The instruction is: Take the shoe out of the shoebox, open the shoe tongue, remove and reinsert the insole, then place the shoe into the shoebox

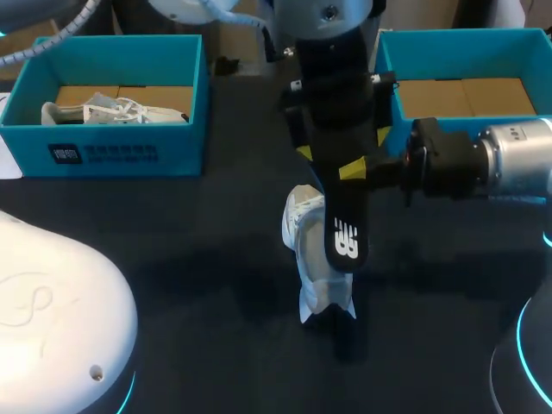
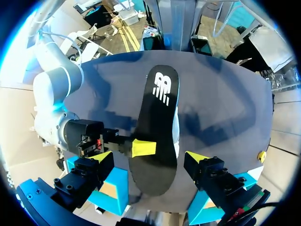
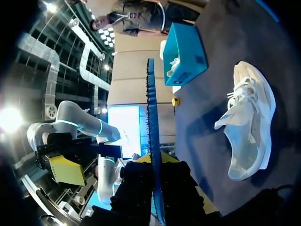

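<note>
A black insole [image 1: 341, 207] hangs in the air over the middle of the table, about level, logo end toward the front. My right gripper [image 1: 355, 168] is shut on its edge; in the right wrist view the insole [image 3: 151, 127] stands edge-on between its fingers [image 3: 141, 188]. My left gripper [image 2: 149, 157] is open, its yellow tips on either side of the insole's [image 2: 157, 122] far end without touching it. Below lies the white shoe [image 1: 310, 259], mostly hidden under the insole in the left wrist view. The right wrist view shows the shoe [image 3: 247, 127] on its sole on the dark table.
A teal shoebox [image 1: 129, 155] at the back left holds another white shoe [image 1: 103, 112]. A second teal shoebox [image 1: 470, 43] at the back right has only its cardboard bottom showing. My right arm [image 1: 509, 164] reaches in low across the right side.
</note>
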`<state>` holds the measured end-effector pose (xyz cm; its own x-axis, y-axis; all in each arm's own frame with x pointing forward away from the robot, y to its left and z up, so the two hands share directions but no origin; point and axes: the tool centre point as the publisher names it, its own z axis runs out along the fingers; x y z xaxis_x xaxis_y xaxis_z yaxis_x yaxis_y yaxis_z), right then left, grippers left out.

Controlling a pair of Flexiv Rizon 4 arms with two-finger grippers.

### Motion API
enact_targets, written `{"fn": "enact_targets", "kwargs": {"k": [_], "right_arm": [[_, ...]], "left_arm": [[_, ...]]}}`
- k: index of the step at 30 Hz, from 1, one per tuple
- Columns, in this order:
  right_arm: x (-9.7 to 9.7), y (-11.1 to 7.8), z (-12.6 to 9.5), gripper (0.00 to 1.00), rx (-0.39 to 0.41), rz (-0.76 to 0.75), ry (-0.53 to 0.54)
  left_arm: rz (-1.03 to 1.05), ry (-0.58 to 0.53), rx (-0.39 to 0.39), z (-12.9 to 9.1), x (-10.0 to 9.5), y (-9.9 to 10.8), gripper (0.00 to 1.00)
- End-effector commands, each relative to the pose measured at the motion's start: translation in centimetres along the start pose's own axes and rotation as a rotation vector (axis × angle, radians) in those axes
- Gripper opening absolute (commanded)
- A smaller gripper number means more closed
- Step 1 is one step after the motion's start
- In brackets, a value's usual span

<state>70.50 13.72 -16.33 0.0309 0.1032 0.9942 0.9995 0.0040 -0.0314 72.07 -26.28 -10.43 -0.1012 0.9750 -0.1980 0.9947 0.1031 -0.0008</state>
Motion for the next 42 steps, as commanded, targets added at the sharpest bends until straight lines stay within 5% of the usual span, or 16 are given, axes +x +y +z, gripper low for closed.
{"fn": "enact_targets", "kwargs": {"k": [1, 13, 33, 42], "right_arm": [[0.0, 0.3, 0.1, 0.00, 0.004, 0.003, -0.002], [0.1, 0.6, -0.3, 0.00, 0.002, 0.009, -0.003], [0.7, 0.1, -1.0, 0.00, -0.011, 0.029, -0.015], [1.2, -0.5, -1.4, 0.00, -0.029, 0.035, -0.023]], "left_arm": [[0.000, 0.001, -0.002, -0.4, 0.0, 0.1, 1.00], [-0.006, -0.103, -0.011, 0.2, 0.8, 0.6, 1.00], [0.031, -0.690, -0.018, -0.7, 4.1, 0.5, 1.00], [0.028, -0.867, -0.035, -1.3, 5.0, 0.0, 1.00]]}}
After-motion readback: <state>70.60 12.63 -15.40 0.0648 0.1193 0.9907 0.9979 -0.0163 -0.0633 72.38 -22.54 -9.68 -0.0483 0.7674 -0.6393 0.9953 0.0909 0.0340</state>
